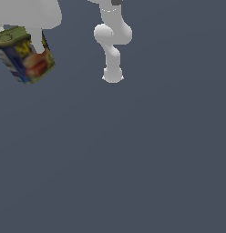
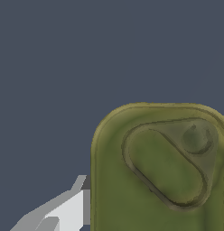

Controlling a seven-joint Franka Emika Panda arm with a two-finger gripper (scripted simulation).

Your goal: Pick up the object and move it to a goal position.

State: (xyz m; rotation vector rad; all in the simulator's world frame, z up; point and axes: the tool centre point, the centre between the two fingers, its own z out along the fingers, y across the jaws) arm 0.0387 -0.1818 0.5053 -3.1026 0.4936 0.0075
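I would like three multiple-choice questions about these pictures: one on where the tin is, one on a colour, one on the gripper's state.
1. Where is the tin in the exterior view?
A. upper left corner
B. centre
C. lower right corner

2. What colour is the tin's top?
A. red
B. olive green
C. white

3. What is the gripper doing?
A. open, far from the tin
B. shut on the tin
C. out of view

Answers: 1 A, it sits tilted at the upper left. 2 B, the wrist view shows an olive lid. 3 B, a finger lies against the tin's side.
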